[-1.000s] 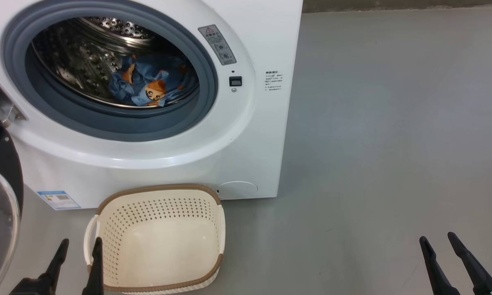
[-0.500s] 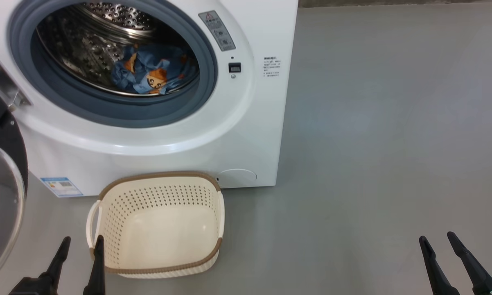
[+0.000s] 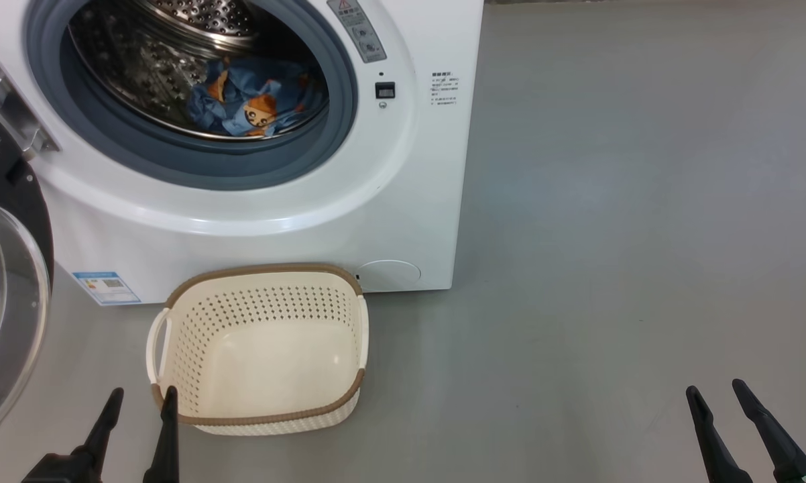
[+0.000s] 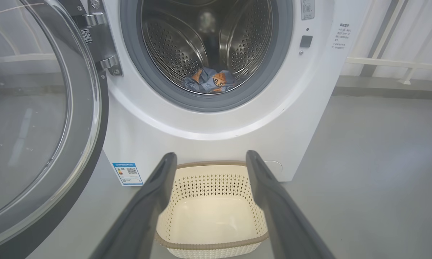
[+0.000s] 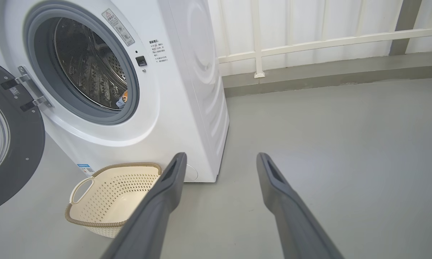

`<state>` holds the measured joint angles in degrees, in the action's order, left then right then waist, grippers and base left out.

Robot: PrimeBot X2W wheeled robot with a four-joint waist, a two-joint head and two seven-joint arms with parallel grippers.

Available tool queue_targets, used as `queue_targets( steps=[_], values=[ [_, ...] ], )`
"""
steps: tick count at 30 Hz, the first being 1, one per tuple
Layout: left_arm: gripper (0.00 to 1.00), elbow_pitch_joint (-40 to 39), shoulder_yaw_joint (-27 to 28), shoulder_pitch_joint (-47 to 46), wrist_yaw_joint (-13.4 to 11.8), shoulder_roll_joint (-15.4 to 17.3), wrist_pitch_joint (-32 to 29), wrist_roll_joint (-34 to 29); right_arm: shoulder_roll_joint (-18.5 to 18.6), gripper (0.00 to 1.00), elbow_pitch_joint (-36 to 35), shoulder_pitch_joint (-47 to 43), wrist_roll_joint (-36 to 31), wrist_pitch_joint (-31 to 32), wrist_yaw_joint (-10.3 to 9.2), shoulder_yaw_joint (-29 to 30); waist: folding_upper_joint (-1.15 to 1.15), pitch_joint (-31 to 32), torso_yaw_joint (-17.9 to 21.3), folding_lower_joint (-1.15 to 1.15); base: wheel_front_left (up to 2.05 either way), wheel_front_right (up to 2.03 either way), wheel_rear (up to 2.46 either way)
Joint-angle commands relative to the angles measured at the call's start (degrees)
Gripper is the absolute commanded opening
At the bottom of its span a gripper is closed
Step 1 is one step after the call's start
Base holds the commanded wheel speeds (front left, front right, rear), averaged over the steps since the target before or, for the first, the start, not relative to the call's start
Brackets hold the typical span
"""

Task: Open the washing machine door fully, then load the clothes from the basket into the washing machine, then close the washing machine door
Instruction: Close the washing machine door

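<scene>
Camera shifted, clothes (image 3: 252, 107) inside washing machine (image 3: 255, 225)

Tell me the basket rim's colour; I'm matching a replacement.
The basket rim is brown with a woven look; the head view shows it best.

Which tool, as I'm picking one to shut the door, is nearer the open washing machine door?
The left tool, beside the basket, with the washing machine door just to its left. The right tool hangs over the floor on the far side.
</scene>
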<state>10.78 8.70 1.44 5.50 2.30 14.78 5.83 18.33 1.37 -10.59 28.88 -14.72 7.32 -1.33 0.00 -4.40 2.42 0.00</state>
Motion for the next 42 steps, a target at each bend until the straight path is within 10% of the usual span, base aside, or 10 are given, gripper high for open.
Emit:
queue_targets(
  steps=[1, 42],
  values=[
    [1.00, -1.7, 1.7, -0.6, -0.5, 0.6, 0.2, 0.7, 1.6, 1.00, -1.3, 0.7, -0.2, -0.3, 0.17, -1.0, 0.00, 0.0, -0.2, 0.00, 0.00, 0.00, 0.00],
    [1.00, -2.8, -3.2, 6.1, -6.6, 0.6, 0.2, 10.5, 4.7, 1.00, 2.9, 9.7, 1.2, -0.3, 0.17, -16.0, 0.00, 3.2, -28.0, 0.00, 0.00, 0.00, 0.00]
  ],
)
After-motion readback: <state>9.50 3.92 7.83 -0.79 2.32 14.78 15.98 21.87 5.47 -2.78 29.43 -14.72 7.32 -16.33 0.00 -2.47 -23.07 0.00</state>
